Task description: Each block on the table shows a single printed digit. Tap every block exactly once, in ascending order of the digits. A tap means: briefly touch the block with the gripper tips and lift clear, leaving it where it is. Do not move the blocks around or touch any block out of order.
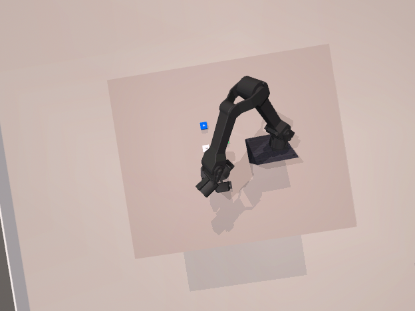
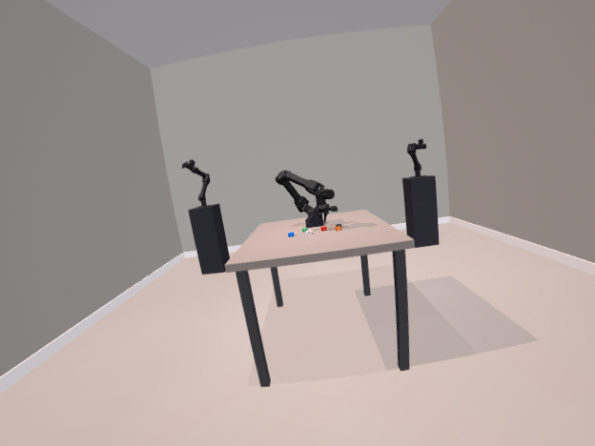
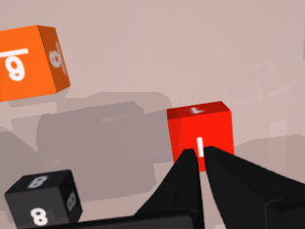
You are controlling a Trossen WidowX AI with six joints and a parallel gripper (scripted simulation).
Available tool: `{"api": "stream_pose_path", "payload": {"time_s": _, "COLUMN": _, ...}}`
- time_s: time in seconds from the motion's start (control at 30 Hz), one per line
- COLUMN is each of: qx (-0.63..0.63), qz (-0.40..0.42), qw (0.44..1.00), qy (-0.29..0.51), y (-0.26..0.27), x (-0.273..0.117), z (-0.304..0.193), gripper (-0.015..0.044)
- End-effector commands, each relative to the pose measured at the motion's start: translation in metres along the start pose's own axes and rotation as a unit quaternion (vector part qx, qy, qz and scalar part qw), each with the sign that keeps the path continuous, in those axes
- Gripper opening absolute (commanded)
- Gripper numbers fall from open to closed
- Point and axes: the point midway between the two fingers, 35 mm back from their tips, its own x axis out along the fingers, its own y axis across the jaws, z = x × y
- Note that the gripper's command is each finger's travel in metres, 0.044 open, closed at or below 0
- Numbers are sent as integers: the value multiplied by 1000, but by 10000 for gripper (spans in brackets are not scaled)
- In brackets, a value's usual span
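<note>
My gripper (image 3: 199, 150) is shut and empty. In the wrist view its tips overlap the front face of the red block (image 3: 215, 129) (image 2: 323, 229), digit 1; contact cannot be told. The orange block (image 3: 34, 83) (image 2: 338, 229) is at upper left, its digit like an upside-down underlined 6. The black block (image 3: 55, 201) (image 2: 338, 225), digit 8, is at lower left. The blue block (image 1: 203, 125) (image 2: 290, 234), white block (image 1: 205, 147) (image 2: 309, 232) and green block (image 1: 228, 142) (image 2: 304, 230) show no readable digits. The arm hides red, orange and black in the top view.
The arm's dark base (image 1: 259, 152) stands on the table (image 1: 160, 207) (image 2: 269, 253). In the top view the forearm passes over the space between the white and green blocks. Two pedestals (image 2: 209, 239) (image 2: 420, 211) with small arms stand beyond the table's sides.
</note>
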Motion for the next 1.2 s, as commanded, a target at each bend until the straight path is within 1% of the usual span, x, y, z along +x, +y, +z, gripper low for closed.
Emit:
{"api": "stream_pose_path", "payload": {"time_s": 0.0, "qx": -5, "qz": -4, "qw": 1000, "qy": 2, "y": -1, "x": 9, "z": -2, "gripper": 20}}
{"api": "stream_pose_path", "payload": {"time_s": 0.33, "qx": -5, "qz": -5, "qw": 1000, "qy": 2, "y": -2, "x": 25, "z": -3, "gripper": 20}}
{"api": "stream_pose_path", "payload": {"time_s": 0.57, "qx": -5, "qz": -5, "qw": 1000, "qy": 2, "y": -2, "x": 26, "z": -3, "gripper": 20}}
{"api": "stream_pose_path", "payload": {"time_s": 0.7, "qx": -5, "qz": -4, "qw": 1000, "qy": 2, "y": -1, "x": -2, "z": -2, "gripper": 20}}
{"api": "stream_pose_path", "payload": {"time_s": 0.87, "qx": -5, "qz": -4, "qw": 1000, "qy": 2, "y": -1, "x": -7, "z": -2, "gripper": 20}}
{"api": "stream_pose_path", "payload": {"time_s": 0.93, "qx": -5, "qz": -2, "qw": 1000, "qy": 2, "y": 1, "x": -27, "z": 0, "gripper": 20}}
{"api": "stream_pose_path", "payload": {"time_s": 1.03, "qx": -5, "qz": -2, "qw": 1000, "qy": 3, "y": 1, "x": -74, "z": -1, "gripper": 20}}
{"api": "stream_pose_path", "payload": {"time_s": 1.1, "qx": -5, "qz": -3, "qw": 1000, "qy": 3, "y": 0, "x": -85, "z": -2, "gripper": 20}}
{"api": "stream_pose_path", "payload": {"time_s": 1.17, "qx": -5, "qz": -3, "qw": 1000, "qy": 3, "y": 0, "x": -85, "z": -2, "gripper": 20}}
